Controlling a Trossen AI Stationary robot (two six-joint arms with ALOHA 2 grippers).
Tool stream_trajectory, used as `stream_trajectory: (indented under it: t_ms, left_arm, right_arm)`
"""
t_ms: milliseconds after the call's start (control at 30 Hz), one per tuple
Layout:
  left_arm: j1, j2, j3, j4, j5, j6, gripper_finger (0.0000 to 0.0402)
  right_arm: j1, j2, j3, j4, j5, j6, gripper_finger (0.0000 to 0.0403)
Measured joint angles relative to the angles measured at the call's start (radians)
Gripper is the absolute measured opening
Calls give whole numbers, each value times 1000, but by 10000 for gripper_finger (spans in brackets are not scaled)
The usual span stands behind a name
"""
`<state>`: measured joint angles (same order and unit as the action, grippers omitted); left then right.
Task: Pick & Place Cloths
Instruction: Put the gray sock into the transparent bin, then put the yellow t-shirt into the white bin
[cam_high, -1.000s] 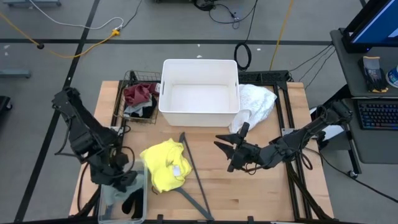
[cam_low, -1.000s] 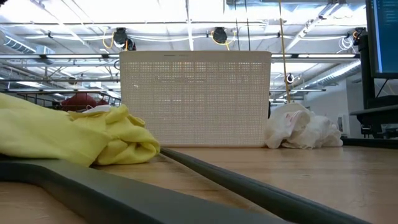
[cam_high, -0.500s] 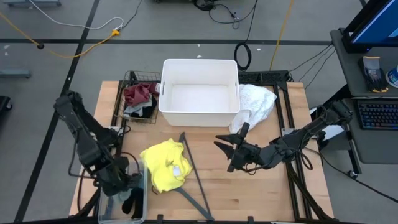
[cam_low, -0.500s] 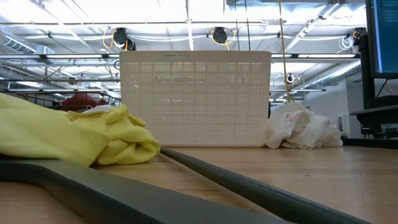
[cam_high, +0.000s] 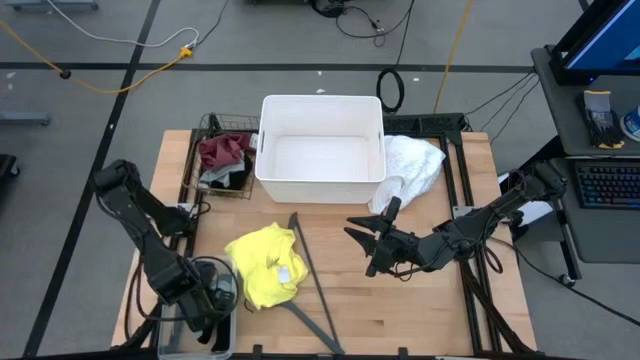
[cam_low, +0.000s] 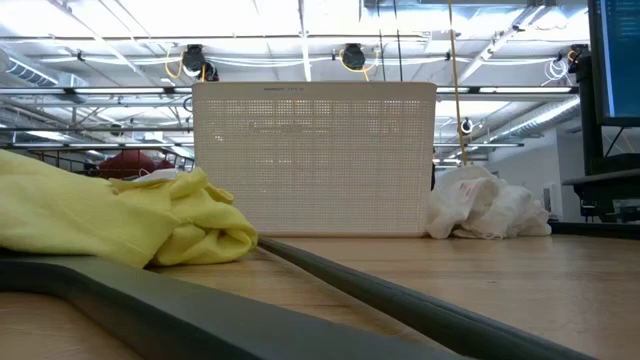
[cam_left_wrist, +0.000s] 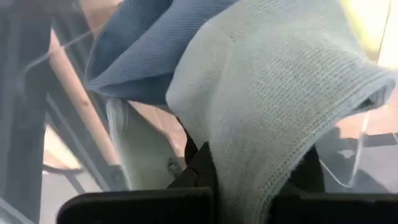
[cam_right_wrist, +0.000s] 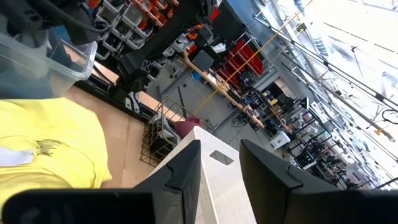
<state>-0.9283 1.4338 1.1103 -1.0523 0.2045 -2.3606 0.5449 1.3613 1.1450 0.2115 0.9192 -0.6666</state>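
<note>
Left wrist view: the left gripper (cam_high: 205, 303), at the bench's near left corner, is clamped tight on a sage green cloth (cam_left_wrist: 280, 106) inside the clear bin (cam_high: 196, 335), with a teal cloth (cam_left_wrist: 134, 53) just behind it. Step in hand, as judged: picking a cloth out of the bin. The next move calls for a straight lift clear of the bin wall, then a carry to the white tub (cam_high: 321, 150) at the far edge. The yellow cloth (cam_high: 264, 263) lies just beside the bin, touching the hanger (cam_high: 310, 275). The right gripper (cam_high: 368, 240) hovers mid-bench, fingers (cam_right_wrist: 180, 171) narrowly apart, holding nothing. Farther off, the white cloth (cam_high: 412, 165) lies right of the tub; the maroon cloth (cam_high: 225, 150) sits in the wire basket (cam_high: 205, 130).
</note>
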Motion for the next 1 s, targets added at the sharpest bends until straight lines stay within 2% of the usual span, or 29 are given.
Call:
stream_trajectory:
  t_ms: [200,533,633,833,1000]
  left_arm:
    - [0,31,0,7,5,33,61]
    - [0,3,0,80,82,121,210]
    - [0,-31,0,115,132,108,242]
    - [0,-139,0,187,126,-8,258]
    - [-4,-233,0,192,-23,-27,244]
  right_arm:
    - [0,0,0,0,0,0,105]
    - [0,0,0,0,0,-1,106]
    - [0,0,0,0,0,-1,105]
    - [0,0,0,0,0,-3,105]
    - [0,0,0,-7,0,-2,105]
